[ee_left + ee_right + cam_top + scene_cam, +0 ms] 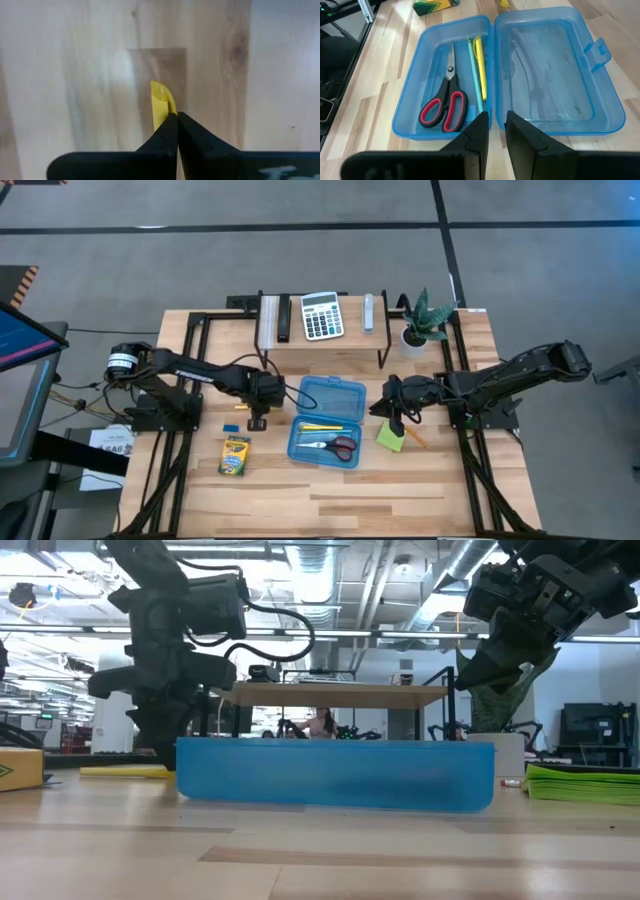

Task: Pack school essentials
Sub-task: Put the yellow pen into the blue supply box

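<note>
Box: blue plastic pencil box (326, 421) lies open at the table's centre, lid (555, 75) folded flat beside the tray (407, 107).
Box contents: red-handled scissors (444, 104), a teal pencil (475, 70) and a yellow pen (480, 60) lie side by side in the tray; the lid half holds nothing.
Left gripper (257, 420): down at the table just left of the box; jaws pressed together, with a small yellow object (161, 103) showing just past the fingertips (170, 131). Whether it is pinched cannot be told.
Right gripper (398, 423): raised, right of the box, above the sticky-note pad (390, 437); jaws a narrow gap apart, holding nothing.
Crayon box (235, 455): on the table, near the left gripper.
Eraser (231, 427): small, blue, just beside the left gripper.
Orange pencil (417, 438): beside the sticky-note pad.
</note>
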Robot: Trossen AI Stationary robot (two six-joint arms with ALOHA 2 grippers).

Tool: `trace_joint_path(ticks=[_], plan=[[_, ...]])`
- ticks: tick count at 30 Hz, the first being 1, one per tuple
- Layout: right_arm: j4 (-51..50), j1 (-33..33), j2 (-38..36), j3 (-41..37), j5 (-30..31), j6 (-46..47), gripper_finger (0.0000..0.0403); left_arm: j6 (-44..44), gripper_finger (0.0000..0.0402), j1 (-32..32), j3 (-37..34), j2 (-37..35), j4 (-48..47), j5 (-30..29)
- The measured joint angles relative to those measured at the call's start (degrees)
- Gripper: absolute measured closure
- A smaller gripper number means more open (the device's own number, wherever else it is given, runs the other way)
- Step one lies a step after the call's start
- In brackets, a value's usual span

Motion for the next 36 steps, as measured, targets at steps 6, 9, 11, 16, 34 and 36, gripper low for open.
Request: trace_joint_path(ticks=[6,9,11,16,34,36], plan=[[0.0,0.0,0.0,0.0,0.0,0.0,0.0315,-0.5,0.0399,-0.7,0.0,0.0,-0.6,0.2],[0.0,0.0,0.0,0.0,0.0,0.0,0.0315,-0.5,0.0400,-0.7,0.0,0.0,-0.6,0.0],[0.0,0.0,0.0,0.0,0.0,0.0,0.0315,-0.5,0.0400,-0.7,0.0,0.0,-0.6,-1.4],[0.0,0.0,0.0,0.0,0.0,0.0,0.0315,-0.9,0.0401,-0.7,0.1,-0.2,-1.5,-1.6],[0.0,0.0,0.0,0.0,0.0,0.1,0.0315,-2.1,0.0295,-0.7,0.2,-0.6,-8.1,-6.0],[0.0,0.0,0.0,0.0,0.0,0.1,0.0315,-1.3,0.0275,-0.6,0.2,-0.6,-6.9,-6.5]])
